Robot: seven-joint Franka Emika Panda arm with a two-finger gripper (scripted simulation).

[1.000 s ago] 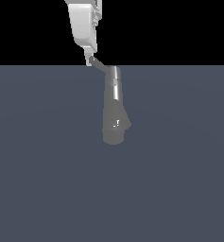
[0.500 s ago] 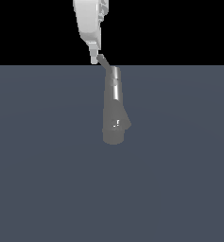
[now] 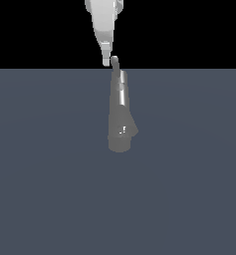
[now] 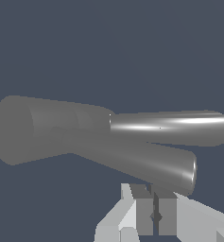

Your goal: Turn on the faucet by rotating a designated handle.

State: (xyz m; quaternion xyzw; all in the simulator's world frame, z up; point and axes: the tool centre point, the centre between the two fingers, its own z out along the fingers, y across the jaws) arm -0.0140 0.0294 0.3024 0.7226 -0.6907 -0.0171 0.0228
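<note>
Grey metal makes up the faucet [image 3: 120,119], an upright column standing on the dark slate tabletop [image 3: 45,174] at about the middle of the exterior view, with its wider base toward the camera and a short spout stub bulging on the exterior view's right. At the column's top the handle [image 3: 115,63] pokes up as a thin, short rod crossing the line where the tabletop meets the black background. A second ago that rod slanted clearly toward the exterior view's left; now it looks foreshortened and nearly in line with the column, so it has swung round. The end effector [image 3: 108,59], pale white, has moved with it: it was further to the exterior view's left and now hangs almost directly above the column, its tip just beside the handle, on the exterior view's left of it, and seemingly touching.

In the wrist view the faucet [image 4: 56,130] lies across the picture as a thick grey cylinder, with a bright, slimmer cylinder [image 4: 170,127] branching off beside a second, darker one. The end effector [image 4: 153,208] shows only as two pale fingers at the edge, cut off by the frame, with a narrow dark slit between their inner pads; whether anything is pinched there cannot be made out, so I cannot tell if it is clamped or loose. The arm above the end effector is cropped in the exterior view.
</note>
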